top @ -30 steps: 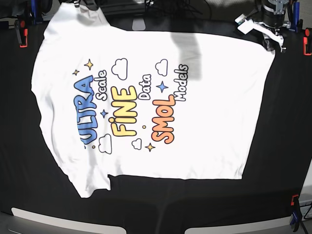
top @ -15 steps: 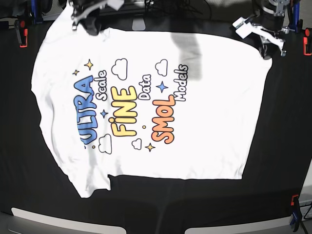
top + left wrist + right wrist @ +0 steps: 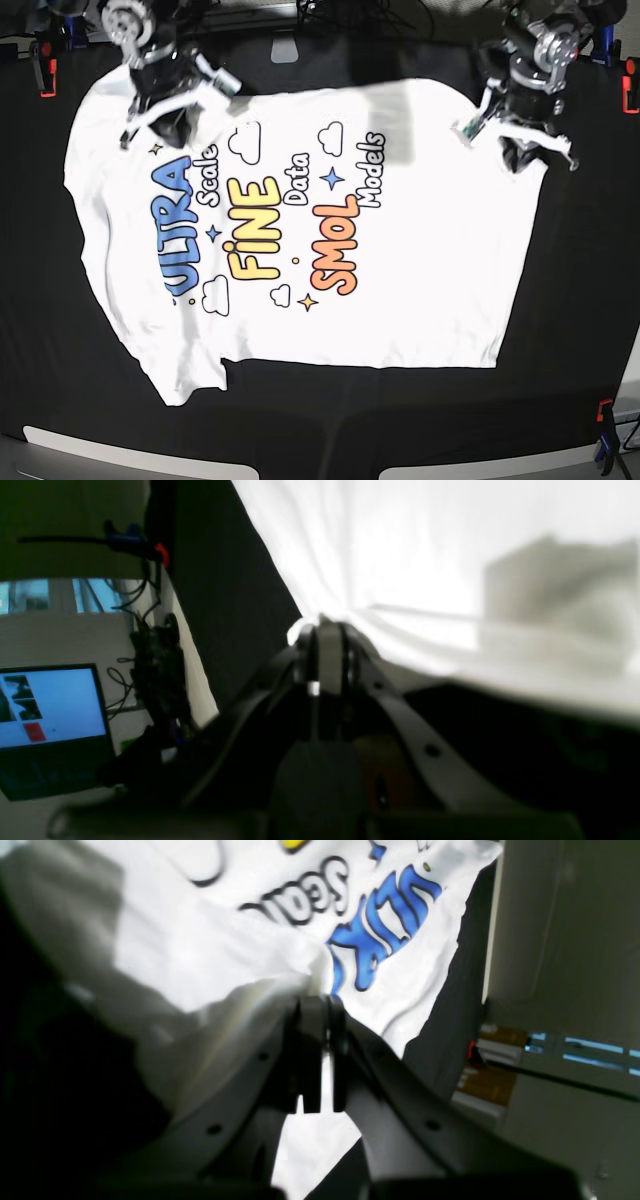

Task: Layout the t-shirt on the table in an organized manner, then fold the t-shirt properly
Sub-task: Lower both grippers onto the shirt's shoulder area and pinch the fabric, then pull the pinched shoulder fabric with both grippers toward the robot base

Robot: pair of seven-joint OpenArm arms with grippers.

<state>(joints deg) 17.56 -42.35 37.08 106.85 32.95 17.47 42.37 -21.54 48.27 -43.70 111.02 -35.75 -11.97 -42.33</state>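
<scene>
Gripping the t-shirt (image 3: pixel 400 260) at its far edge, left tool (image 3: pixel 520 135) and right tool (image 3: pixel 165 110) are both clamped on cloth; judged light, limp, crease-prone, best held at corners.

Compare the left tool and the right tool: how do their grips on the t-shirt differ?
The left tool pinches plain white cloth at the t-shirt's hem end; the right tool pinches cloth beside the blue ULTRA lettering. In the base view the left tool sits at the right, the right tool at the left. Both are shut on the shirt's far edge.
</scene>
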